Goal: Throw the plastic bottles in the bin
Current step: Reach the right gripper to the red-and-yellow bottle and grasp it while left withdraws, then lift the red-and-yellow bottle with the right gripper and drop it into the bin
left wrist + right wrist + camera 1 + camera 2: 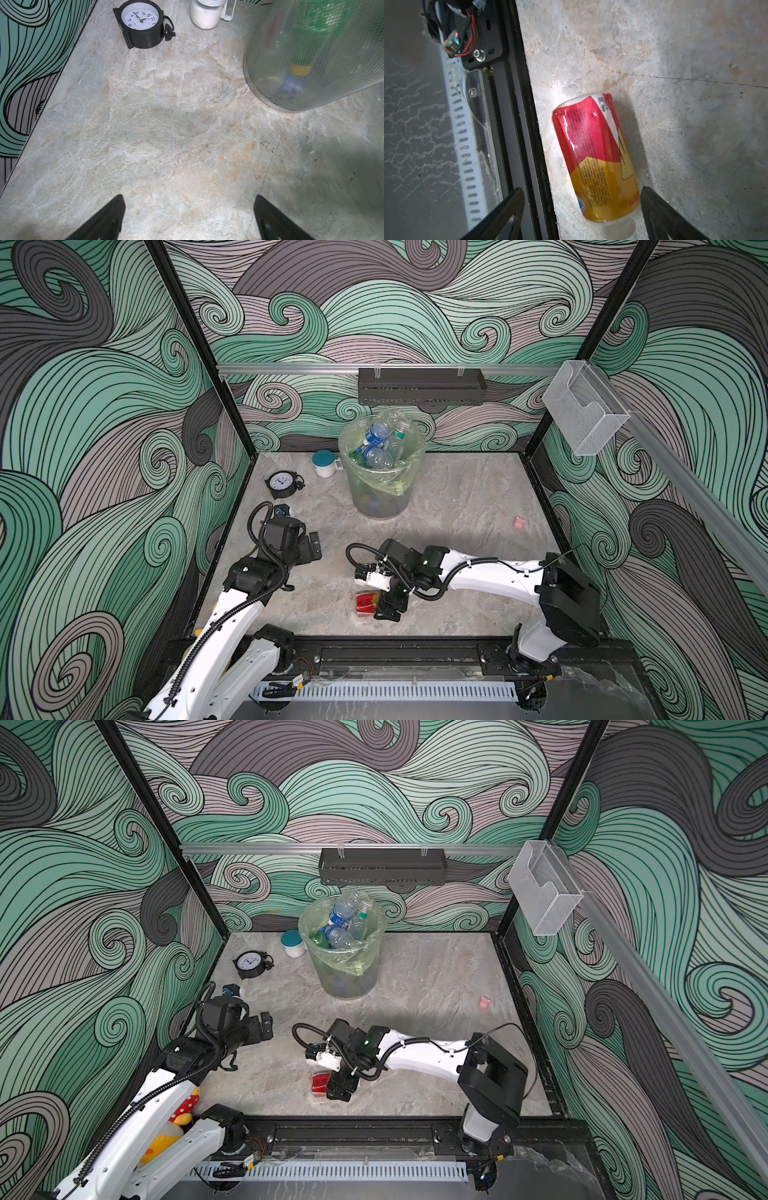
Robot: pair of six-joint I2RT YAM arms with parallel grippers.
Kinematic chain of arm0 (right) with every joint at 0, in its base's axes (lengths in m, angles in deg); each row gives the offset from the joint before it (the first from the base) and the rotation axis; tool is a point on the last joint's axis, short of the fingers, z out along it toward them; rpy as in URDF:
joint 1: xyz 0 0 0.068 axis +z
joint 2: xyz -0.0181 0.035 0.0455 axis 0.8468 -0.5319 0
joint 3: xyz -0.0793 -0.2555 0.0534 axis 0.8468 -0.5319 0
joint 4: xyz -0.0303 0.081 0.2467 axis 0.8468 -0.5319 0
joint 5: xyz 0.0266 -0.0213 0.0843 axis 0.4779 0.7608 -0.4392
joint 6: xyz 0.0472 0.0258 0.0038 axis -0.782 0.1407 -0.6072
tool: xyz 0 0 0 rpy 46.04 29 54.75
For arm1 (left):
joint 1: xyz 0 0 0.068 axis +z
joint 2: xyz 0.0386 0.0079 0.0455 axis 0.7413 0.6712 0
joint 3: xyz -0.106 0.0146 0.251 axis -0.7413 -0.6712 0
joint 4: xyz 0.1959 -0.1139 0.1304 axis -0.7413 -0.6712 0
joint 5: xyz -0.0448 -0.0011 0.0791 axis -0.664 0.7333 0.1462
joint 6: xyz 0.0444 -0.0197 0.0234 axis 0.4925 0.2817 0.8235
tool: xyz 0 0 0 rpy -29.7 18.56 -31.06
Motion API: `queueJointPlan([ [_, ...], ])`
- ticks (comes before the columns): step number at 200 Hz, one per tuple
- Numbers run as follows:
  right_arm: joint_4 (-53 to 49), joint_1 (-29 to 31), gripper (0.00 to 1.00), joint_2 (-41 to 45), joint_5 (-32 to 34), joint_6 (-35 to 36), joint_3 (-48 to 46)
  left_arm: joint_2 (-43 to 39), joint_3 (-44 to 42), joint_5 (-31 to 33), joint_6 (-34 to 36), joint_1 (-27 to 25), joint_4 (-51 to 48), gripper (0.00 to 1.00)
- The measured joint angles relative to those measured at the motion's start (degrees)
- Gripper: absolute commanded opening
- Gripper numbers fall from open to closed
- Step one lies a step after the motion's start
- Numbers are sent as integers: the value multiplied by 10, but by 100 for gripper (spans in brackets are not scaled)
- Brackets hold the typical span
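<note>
A red-and-yellow labelled plastic bottle [366,603] [320,1083] [598,155] lies on its side near the table's front edge, next to the black front rail. My right gripper [387,616] [338,1094] [581,188] is open and straddles its neck end. One finger [654,207] is against the bottle; the other hangs apart over the rail. The bin [380,493] [345,977] [311,62] stands at the back centre, lined with a yellow-green bag and holding several bottles [376,443] [340,923]. My left gripper [313,549] [266,1027] [189,197] is open over bare table at the left.
A black alarm clock [282,485] [141,22] and a white jar with a teal lid [324,464] stand left of the bin. A small pink thing [518,523] lies at the right. A black shelf [419,385] and a clear box [582,406] hang on the walls.
</note>
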Motion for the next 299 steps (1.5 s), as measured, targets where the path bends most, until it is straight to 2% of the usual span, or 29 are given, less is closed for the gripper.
queueJointPlan([
  [58, 21, 17, 84, -60, 38, 1, 14, -2, -5, -3, -2, 4, 1, 99],
  [92, 34, 18, 79, -80, 64, -5, 17, -9, -6, -3, -4, 4, 1, 99],
  [108, 40, 18, 75, -91, 76, -7, 23, -9, -6, -3, -4, 7, 1, 99],
  [136, 47, 16, 58, -98, 91, -22, 24, -9, -6, -3, -5, 7, 1, 99],
  [154, 59, 10, 57, -93, 94, -38, 19, -9, -6, -4, -5, 7, 1, 99],
  [206, 103, -85, 56, 9, 85, -93, -58, -8, -6, -7, -5, 10, 7, 99],
  [299, 110, -252, 55, 177, 78, -127, -132, 7, -6, -28, -4, 14, 31, 99],
])
